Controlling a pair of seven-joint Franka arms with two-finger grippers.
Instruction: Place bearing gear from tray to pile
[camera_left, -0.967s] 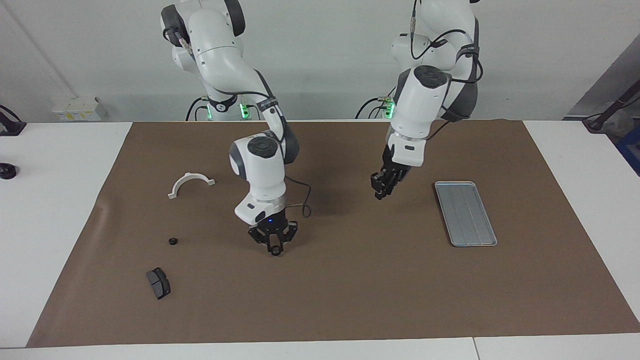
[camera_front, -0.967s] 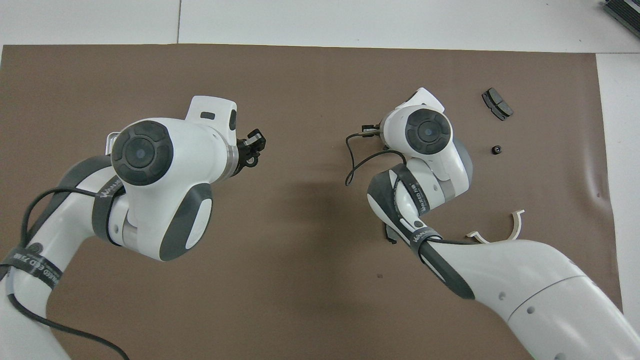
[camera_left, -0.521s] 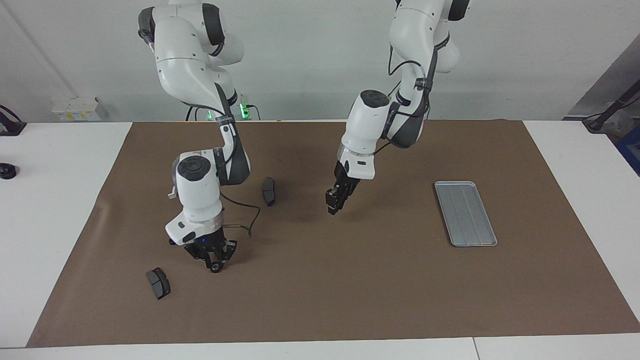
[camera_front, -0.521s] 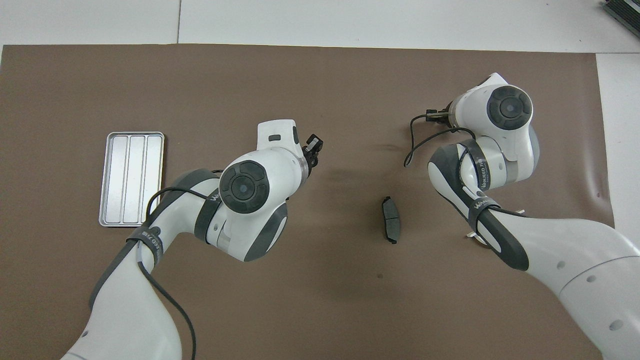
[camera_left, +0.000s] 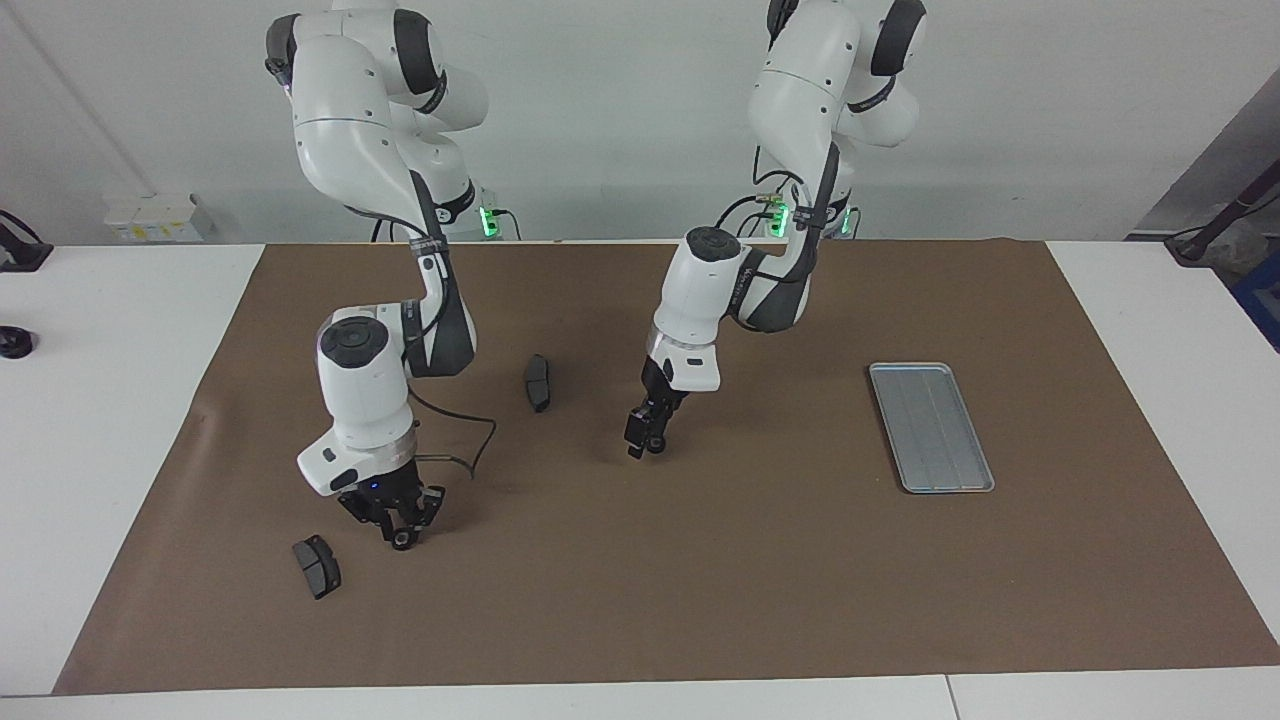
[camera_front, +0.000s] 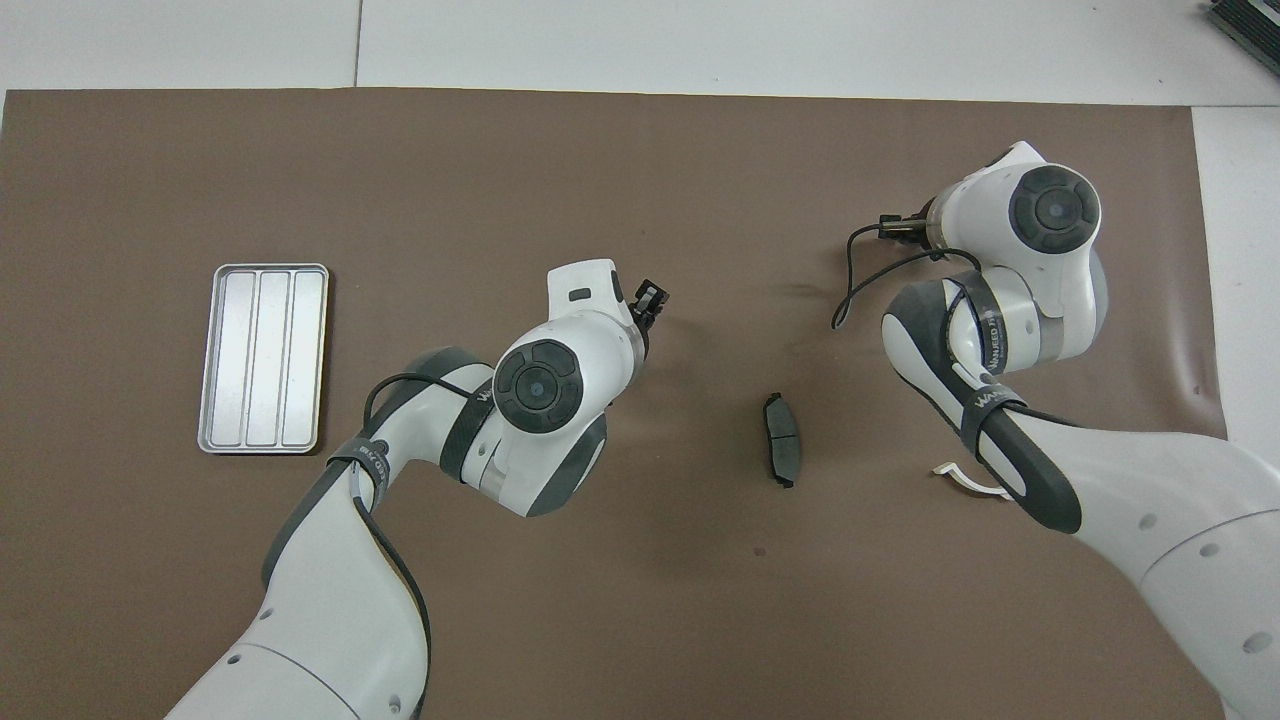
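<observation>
A dark brake pad (camera_left: 316, 566) lies flat on the brown mat (camera_left: 700, 600). It sits just beside the right gripper (camera_left: 400, 533), toward the right arm's end of the table and a little farther from the robots than the spot under the jaws.

The right gripper points down, low over the mat. Its jaws are set narrow around the bearing gear (camera_left: 401, 542), a small black ring caught between the fingertips. Whether the ring touches the mat cannot be told. In the overhead view this gripper is hidden under its own wrist. There the end of a white curved piece (camera_front: 962, 477) shows from under the right arm.

A second brake pad (camera_left: 538, 382) lies between the two grippers. It is nearer to the robots than the spot under either one, and well apart from both.

The left gripper (camera_left: 640, 447) hangs tilted near the middle of the table, over another small black ring. How its jaws stand cannot be told from either view.

The tray (camera_left: 930, 425) lies flat on the mat well apart from the left gripper, toward the left arm's end of the table. Its long side runs away from the robots and its lengthwise ridges show.
</observation>
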